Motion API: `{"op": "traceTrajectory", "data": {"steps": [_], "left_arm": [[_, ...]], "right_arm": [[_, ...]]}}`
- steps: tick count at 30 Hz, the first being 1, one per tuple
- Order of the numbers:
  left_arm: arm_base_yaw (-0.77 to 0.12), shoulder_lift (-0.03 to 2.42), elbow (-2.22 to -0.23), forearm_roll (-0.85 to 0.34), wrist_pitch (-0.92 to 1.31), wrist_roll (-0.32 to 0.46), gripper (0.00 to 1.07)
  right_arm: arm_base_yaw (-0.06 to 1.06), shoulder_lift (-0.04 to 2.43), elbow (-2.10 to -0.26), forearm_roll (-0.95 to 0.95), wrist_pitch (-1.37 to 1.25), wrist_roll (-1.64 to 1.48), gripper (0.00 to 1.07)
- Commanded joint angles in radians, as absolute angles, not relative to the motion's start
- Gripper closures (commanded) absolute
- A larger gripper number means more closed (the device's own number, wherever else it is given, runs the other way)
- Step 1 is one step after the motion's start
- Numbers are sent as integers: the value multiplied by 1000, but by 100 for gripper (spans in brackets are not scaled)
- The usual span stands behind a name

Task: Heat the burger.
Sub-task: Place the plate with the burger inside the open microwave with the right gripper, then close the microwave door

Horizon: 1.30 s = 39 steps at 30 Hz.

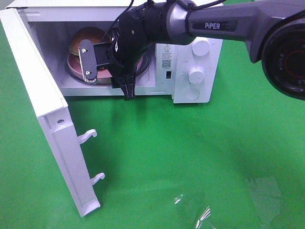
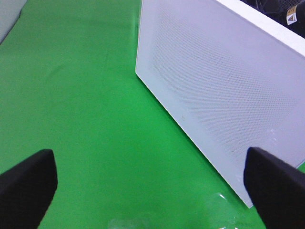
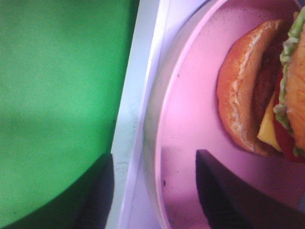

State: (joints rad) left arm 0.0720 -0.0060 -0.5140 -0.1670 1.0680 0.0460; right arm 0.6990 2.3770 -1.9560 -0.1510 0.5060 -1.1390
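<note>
Green mat (image 1: 190, 152), microwave (image 1: 200, 52) on it, door (image 1: 38, 86) open. My R claw (image 3: 153, 155) spread astride pink plate (image 3: 190, 119) rim, burger (image 3: 248, 95) aboard; L claw (image 2: 148, 151) spread.

Layered burger (image 1: 88, 39) inside microwave (image 1: 183, 91)

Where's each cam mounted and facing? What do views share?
Exterior high: mounted high, looking down at the open microwave, burger on pink plate inside; right arm reaches in.
Left wrist: on left arm, facing green table and the microwave's door; left gripper open.
Right wrist: at the microwave sill, facing plate and burger; right gripper open, straddling the plate rim.
Shared: exterior and right wrist show burger and plate; exterior and left wrist, the door.
</note>
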Motion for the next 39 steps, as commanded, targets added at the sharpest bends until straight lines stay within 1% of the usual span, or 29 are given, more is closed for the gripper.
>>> {"op": "traceTrajectory", "data": {"steps": [1,6,7,8,9,10,12,15,16,17,18,19,20,21,24,26,31,33,34,39], "left_arm": [[74,-20,-514,-168,1066,44,8],[74,-20,-514,-168,1066,44,8],[74,-20,-514,-168,1066,44,8],[74,-20,-514,-168,1066,44,8],[74,-20,-514,-168,1066,44,8],[74,-20,-514,-168,1066,44,8],[74,-20,-514,-168,1066,44,8],[74,-20,-514,-168,1066,44,8],[74,-20,-514,-168,1066,44,8],[74,-20,-514,-168,1066,44,8],[74,-20,-514,-168,1066,44,8],[74,-20,-514,-168,1066,44,8],[74,-20,-514,-168,1066,44,8],[74,-20,-514,-168,1066,44,8],[74,-20,-514,-168,1066,44,8],[74,-20,-514,-168,1066,44,8],[74,-20,-514,-168,1066,44,8],[74,-20,-514,-168,1066,44,8],[74,-20,-514,-168,1066,44,8],[74,-20,-514,-168,1066,44,8]], "right_arm": [[694,2348,-1942,-132,510,-1126,47],[695,2299,-1857,-133,463,-1137,45],[695,2272,-1801,-133,437,-1140,45],[695,2272,-1801,-133,437,-1140,45],[695,2243,-1740,-133,414,-1160,45],[695,2243,-1740,-133,414,-1160,45],[695,2183,-1637,-133,346,-1188,42],[695,2170,-1613,-133,337,-1188,41],[695,2136,-1568,-139,318,-1188,37],[695,2136,-1568,-139,318,-1188,37],[695,2107,-1531,-153,302,-1188,34],[695,2107,-1531,-153,302,-1188,34],[695,2078,-1498,-159,293,-1188,31],[695,2063,-1481,-161,290,-1188,30],[695,2038,-1449,-163,283,-1183,30],[689,1989,-1390,-164,279,-1157,31],[683,1948,-1341,-170,274,-1155,31],[677,1897,-1275,-170,264,-1151,31],[677,1897,-1275,-170,264,-1151,31],[666,1827,-1191,-170,243,-1052,31]]}}
